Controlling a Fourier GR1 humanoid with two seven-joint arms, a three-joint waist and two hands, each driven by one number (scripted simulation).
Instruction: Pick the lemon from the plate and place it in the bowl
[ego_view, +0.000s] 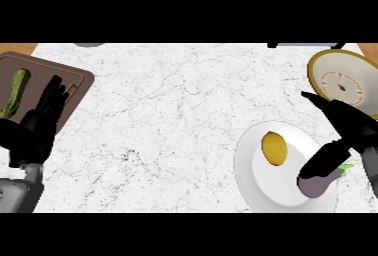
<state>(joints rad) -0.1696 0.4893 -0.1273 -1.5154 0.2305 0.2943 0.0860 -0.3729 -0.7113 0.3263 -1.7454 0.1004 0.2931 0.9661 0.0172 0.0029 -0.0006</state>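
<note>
Black right hand (347, 131): fingers relaxed and spread, holding nothing, above the white plate's (255, 192) right rim. Yellow lemon (274, 148) on the plate, left of the hand; purple eggplant (322, 181) under its thumb. Bowl (325, 62) beyond. Left hand (38, 122): open, held over the brown cutting board (80, 80).
</note>
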